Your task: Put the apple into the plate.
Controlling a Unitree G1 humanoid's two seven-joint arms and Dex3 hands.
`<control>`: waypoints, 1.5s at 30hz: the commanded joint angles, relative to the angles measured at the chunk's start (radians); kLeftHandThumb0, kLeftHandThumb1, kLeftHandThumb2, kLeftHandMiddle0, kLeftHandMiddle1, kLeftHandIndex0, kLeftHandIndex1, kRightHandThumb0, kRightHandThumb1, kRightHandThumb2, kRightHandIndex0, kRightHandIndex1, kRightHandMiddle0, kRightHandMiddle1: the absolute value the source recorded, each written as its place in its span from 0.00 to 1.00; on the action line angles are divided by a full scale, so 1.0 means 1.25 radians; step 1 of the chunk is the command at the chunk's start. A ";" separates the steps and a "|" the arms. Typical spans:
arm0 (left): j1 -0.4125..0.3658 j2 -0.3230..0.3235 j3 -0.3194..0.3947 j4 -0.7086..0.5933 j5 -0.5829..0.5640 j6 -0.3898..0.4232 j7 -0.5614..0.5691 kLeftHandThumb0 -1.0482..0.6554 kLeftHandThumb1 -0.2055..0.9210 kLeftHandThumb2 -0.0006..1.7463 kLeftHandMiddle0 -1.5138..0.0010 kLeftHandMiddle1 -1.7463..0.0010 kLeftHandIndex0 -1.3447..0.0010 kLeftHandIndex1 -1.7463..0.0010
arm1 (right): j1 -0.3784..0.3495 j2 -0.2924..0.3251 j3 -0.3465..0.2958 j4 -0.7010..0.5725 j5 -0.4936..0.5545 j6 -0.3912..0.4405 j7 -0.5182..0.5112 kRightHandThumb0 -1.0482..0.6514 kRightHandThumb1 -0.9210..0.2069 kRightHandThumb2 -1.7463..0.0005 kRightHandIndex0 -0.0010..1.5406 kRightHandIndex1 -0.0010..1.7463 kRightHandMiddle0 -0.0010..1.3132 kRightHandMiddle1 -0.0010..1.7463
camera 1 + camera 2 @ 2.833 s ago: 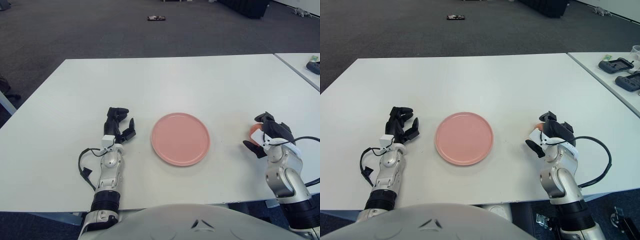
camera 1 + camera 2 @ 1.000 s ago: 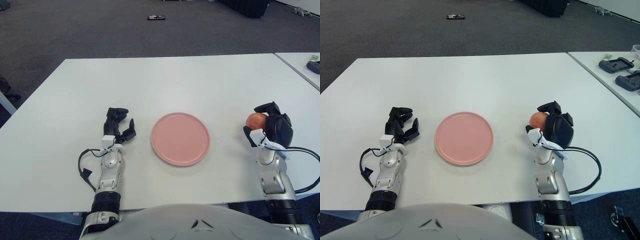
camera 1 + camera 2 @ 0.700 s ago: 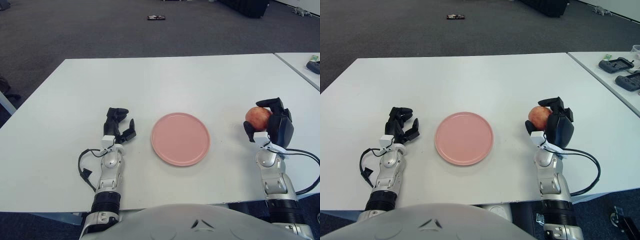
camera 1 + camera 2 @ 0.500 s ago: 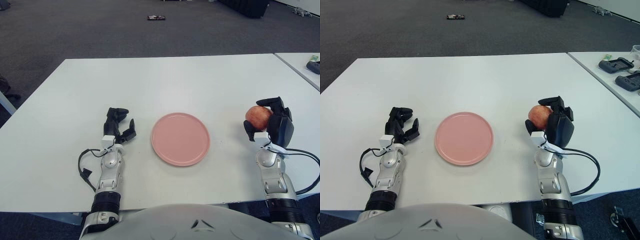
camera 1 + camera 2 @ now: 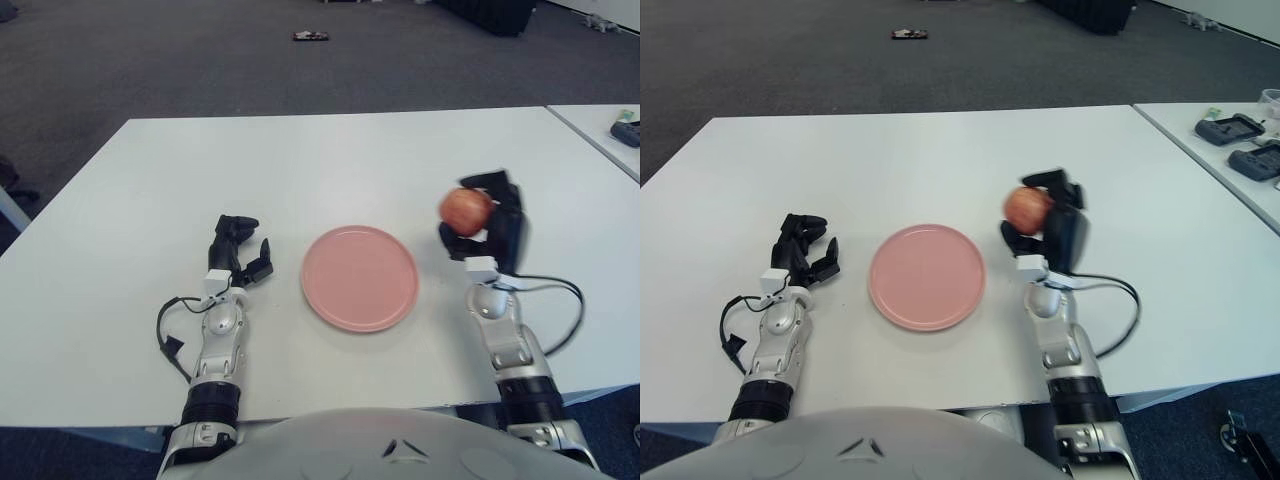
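Note:
A red apple (image 5: 466, 209) is held in my right hand (image 5: 484, 220), lifted above the white table just right of the pink plate (image 5: 360, 277). The fingers wrap around the apple from the right and behind. It also shows in the right eye view (image 5: 1027, 208), with the plate (image 5: 927, 276) to its left. The plate is empty and lies flat at the table's middle front. My left hand (image 5: 236, 256) rests on the table left of the plate, fingers loosely curled, holding nothing.
The white table (image 5: 330, 170) stretches far back. A second table (image 5: 1230, 135) at the right holds dark controllers. A cable loops beside each forearm near the front edge.
My right hand has carried the apple leftward and up, from the table's right side to just beside the plate's right rim. The left hand has not moved.

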 commanded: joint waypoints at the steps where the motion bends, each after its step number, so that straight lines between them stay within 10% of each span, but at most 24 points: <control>1: 0.010 0.004 0.003 0.016 -0.006 0.022 -0.004 0.61 0.51 0.65 0.51 0.24 0.69 0.00 | -0.008 -0.029 0.021 0.011 0.014 -0.075 0.039 0.62 0.92 0.00 0.64 0.90 0.55 1.00; 15: 0.006 0.007 0.006 0.034 0.000 0.017 0.007 0.61 0.55 0.62 0.53 0.23 0.71 0.00 | -0.044 -0.074 0.173 0.000 0.093 -0.112 0.391 0.62 0.91 0.00 0.63 0.93 0.53 1.00; 45: 0.010 0.006 0.006 0.031 -0.005 0.009 0.001 0.61 0.57 0.60 0.54 0.24 0.72 0.00 | -0.048 -0.076 0.214 0.004 -0.072 -0.013 0.468 0.62 0.90 0.00 0.63 0.93 0.52 1.00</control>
